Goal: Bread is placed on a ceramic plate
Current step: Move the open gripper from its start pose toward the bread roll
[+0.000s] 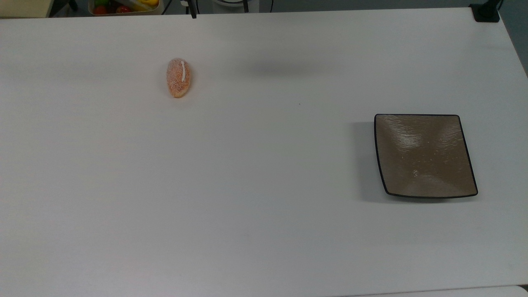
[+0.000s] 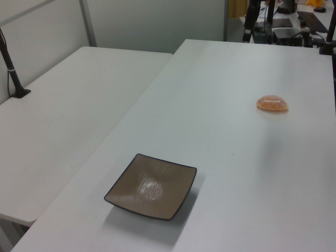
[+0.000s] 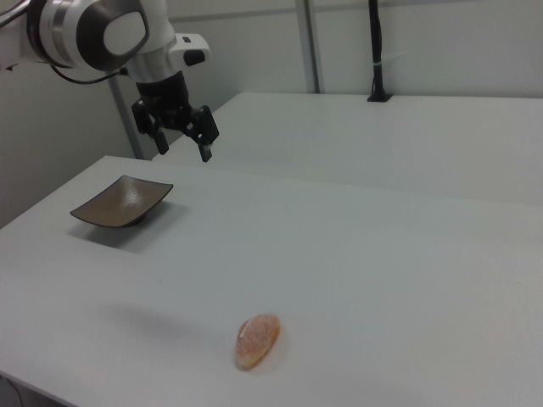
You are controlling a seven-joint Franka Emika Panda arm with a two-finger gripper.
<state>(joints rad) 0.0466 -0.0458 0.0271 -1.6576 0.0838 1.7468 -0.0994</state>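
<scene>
One bread (image 1: 178, 77), far plate (image 1: 425, 156)

on the worktop (image 1: 264, 185), the bread (image 1: 178, 77) lies toward the top view's upper left, well apart from the plate (image 1: 425, 156) at the top view's right. in the right view, the gripper (image 3: 181, 142) hangs above the worktop, in front of and to the right of the plate.
</scene>
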